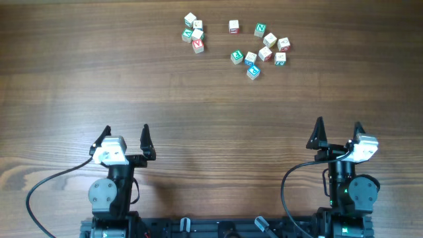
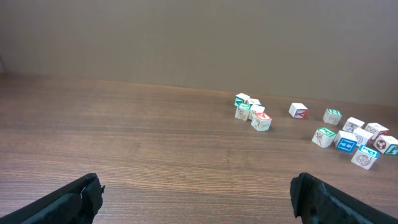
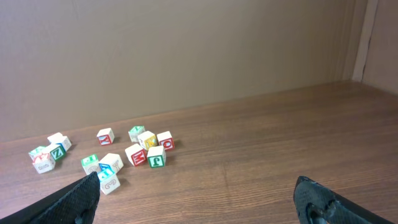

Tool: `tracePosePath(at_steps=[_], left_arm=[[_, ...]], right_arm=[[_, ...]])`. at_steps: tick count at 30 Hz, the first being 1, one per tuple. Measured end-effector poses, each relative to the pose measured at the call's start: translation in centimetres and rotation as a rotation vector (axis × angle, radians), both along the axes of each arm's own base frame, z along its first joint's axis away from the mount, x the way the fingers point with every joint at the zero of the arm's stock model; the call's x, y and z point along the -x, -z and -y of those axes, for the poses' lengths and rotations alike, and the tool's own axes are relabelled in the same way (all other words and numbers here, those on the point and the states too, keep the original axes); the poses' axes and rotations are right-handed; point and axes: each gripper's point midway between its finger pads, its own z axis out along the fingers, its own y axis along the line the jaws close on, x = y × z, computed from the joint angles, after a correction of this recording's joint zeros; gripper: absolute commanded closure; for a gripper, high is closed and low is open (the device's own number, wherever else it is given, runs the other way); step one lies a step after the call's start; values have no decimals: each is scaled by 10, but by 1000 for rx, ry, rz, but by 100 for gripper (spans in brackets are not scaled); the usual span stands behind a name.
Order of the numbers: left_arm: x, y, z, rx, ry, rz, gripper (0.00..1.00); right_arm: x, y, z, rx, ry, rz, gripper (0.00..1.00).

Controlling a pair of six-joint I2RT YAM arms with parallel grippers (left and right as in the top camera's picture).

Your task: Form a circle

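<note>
Small pale wooden letter cubes lie at the far side of the table in two groups. A tight clump (image 1: 193,33) with green and red print sits at the left, also seen as the clump (image 2: 250,111) and the clump (image 3: 48,152). To its right, several cubes make a loose arc (image 1: 264,51); no full circle shows. One cube (image 1: 233,26) lies alone between them. My left gripper (image 1: 125,131) and right gripper (image 1: 338,125) stand open at the near edge, far from all cubes, with nothing between their fingers.
The wooden table (image 1: 211,106) stretches between the grippers and the cubes. Black cables (image 1: 46,187) loop beside each arm base at the near edge. A plain wall (image 2: 186,37) stands behind the far edge.
</note>
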Motion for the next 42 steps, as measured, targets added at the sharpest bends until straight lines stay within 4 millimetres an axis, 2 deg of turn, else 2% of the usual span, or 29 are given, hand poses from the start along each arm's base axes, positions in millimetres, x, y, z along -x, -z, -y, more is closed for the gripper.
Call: tracePosePath(at_steps=[5, 42], left_arm=[[0, 0, 0, 0, 0, 0, 0], [0, 0, 0, 0, 0, 0, 0]], right_arm=[[0, 0, -5, 0, -19, 0, 0], [0, 0, -5, 0, -19, 0, 0]])
